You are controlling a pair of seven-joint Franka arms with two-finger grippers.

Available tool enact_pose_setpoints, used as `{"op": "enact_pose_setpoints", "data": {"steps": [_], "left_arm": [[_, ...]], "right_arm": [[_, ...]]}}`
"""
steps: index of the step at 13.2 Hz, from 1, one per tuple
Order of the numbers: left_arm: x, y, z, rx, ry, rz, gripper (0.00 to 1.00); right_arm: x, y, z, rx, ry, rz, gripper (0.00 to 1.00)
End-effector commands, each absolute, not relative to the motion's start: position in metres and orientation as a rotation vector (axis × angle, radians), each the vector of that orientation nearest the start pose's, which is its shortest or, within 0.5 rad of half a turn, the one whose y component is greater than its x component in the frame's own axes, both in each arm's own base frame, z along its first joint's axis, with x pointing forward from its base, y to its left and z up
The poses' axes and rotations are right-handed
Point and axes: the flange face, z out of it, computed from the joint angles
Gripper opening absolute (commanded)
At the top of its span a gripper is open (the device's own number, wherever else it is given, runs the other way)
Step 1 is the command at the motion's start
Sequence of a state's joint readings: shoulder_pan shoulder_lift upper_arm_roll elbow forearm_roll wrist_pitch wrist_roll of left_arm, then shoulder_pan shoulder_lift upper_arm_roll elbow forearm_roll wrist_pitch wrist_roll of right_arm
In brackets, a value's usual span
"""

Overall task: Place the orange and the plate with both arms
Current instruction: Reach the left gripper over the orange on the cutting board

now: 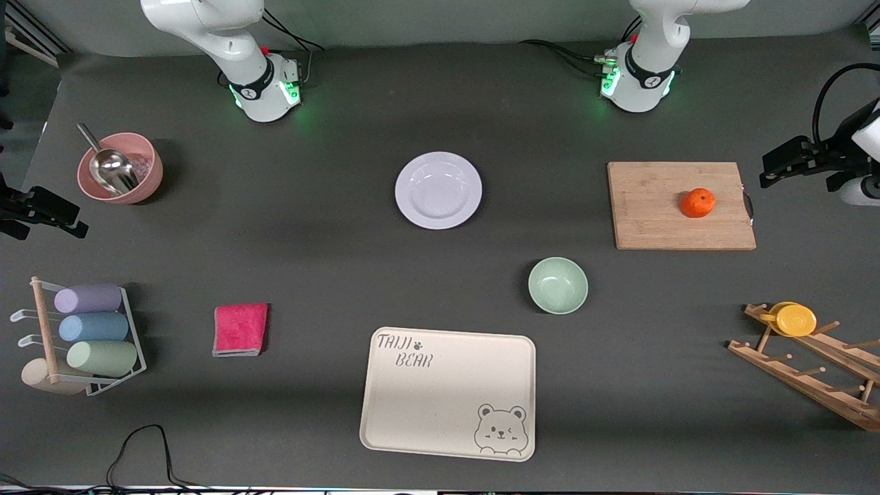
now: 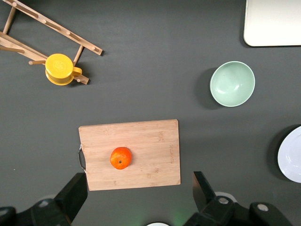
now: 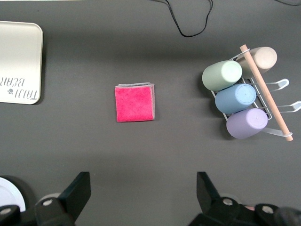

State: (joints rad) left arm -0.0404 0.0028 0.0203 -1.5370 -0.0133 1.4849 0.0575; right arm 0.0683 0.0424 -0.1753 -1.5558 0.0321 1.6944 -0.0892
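1. The orange (image 1: 698, 203) sits on the wooden cutting board (image 1: 680, 206), toward the left arm's end of the table.
2. The plate (image 1: 438, 190) lies bare mid-table; the green bowl (image 1: 558, 285) and bear tray (image 1: 448, 392) lie nearer the front camera.
3. Left gripper (image 2: 141, 188) hangs spread above the board; right gripper (image 3: 143, 190) hangs spread, empty, above bare table.

Even overhead light, soft shadows, sharp focus.
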Motion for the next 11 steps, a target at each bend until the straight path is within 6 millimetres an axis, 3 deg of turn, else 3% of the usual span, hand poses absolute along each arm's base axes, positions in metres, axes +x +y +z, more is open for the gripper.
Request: {"op": "enact_pose_setpoints", "data": {"steps": [1,7,11], "left_arm": [[0.541,-0.012,0.637,-3.143,0.138,0.089,1.0],[0.533,0.002,0.638,-3.137,0.175,0.111,1.0],[0.483,0.065,0.625,-3.108,0.188,0.117,1.0]], "right_arm": [[0.577,-0.055,0.622,-3.137,0.006,-0.166,1.0],[0.576,-0.05,0.617,-3.135,0.004,-0.149,1.0],[0.573,-0.034,0.616,-3.131,-0.034,-0.127,1.0]]}}
